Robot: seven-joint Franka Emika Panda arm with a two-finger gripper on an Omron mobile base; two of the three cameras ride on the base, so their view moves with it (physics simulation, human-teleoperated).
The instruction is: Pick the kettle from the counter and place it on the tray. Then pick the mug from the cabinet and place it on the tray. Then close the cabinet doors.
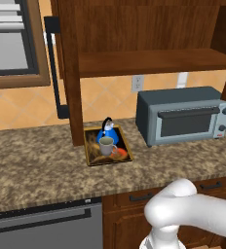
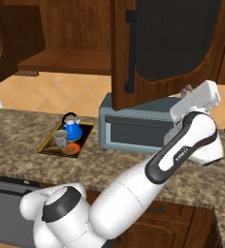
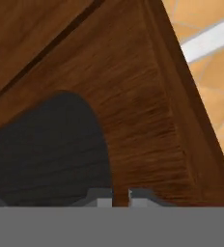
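Kettle [image 1: 108, 132] sits on tray [image 1: 92, 154], at its back end, upright, black handle arching up. Mug [image 1: 105, 145] stands just in front of it on same tray, touching or nearly so; can't tell which. In right base view kettle [image 2: 73, 129] and mug [image 2: 61, 138] are side by side in tray [image 2: 49, 146], orange swirl showing beside mug.

Tray lies on surface [image 1: 32, 165] close to cabinet's [image 1: 149, 29] left upright, w/ open granite to its left and front. Toaster oven [image 1: 183, 115] stands to tray's right, a gap of bare surface between them. Surface front edge is well apart from tray.

Cabinet doors: left door [image 1: 56, 68] is swung out, seen edge-on w/ black bar handle. Right door [image 2: 168, 48] stands swung out over the toaster oven [image 2: 134, 128] in right base view, its dark arched panel and bar handle facing cam. Wooden shelf [image 1: 154, 61] inside is in view betw. them.

Hand [image 3: 121, 197] is up against right door: hand view has door's wood frame and dark arched panel very near, door's outer edge running diag. w/ tile wall [image 3: 205, 38] beyond. Fingertips [image 3: 143, 195] barely peek at bottom, close together w/ a narrow slit; looks pressed nearly together, nothing pinched as far as visible. In right base view wrist goes behind door's lower right corner, so hand itself is hidden there.

Dishwasher front [image 1: 42, 226] is cut off at bottom left.
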